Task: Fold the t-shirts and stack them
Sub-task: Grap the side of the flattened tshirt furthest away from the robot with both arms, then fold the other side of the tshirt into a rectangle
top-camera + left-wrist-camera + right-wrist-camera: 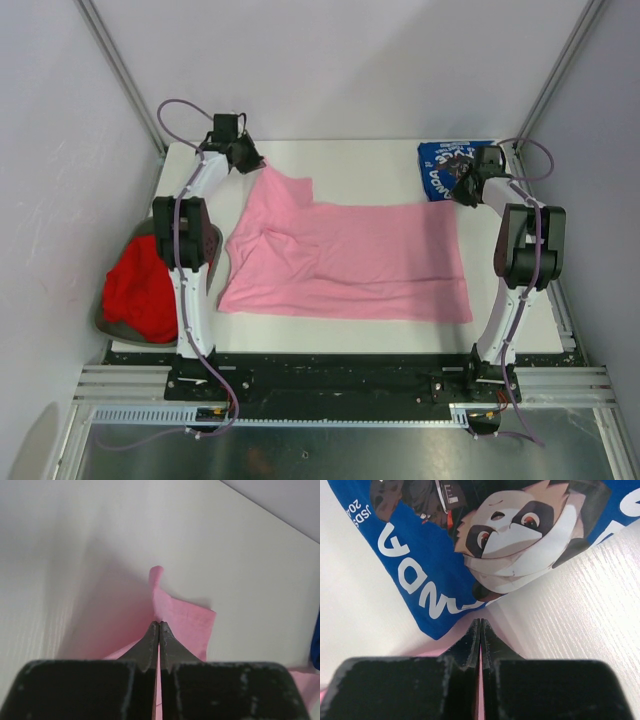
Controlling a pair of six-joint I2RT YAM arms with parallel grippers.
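The light pink t-shirt (345, 255) lies spread flat across the middle of the table. My left gripper (250, 160) is shut on its far left corner, which rises in a small peak, and the left wrist view shows the closed fingertips (159, 625) pinching the pink cloth (185, 617). My right gripper (462, 186) is shut at the shirt's far right corner, and a thin strip of pink (480, 714) shows between its jaws. The folded royal blue t-shirt (445, 165) with a cartoon print (420, 555) lies just beyond the right gripper (480, 621). The red t-shirt (140, 290) sits bunched at the left.
The red shirt lies in a grey oval bin (103, 320) at the table's left edge. The white table (380, 165) shows bare behind the pink shirt. Frame posts and light walls close in the back and sides.
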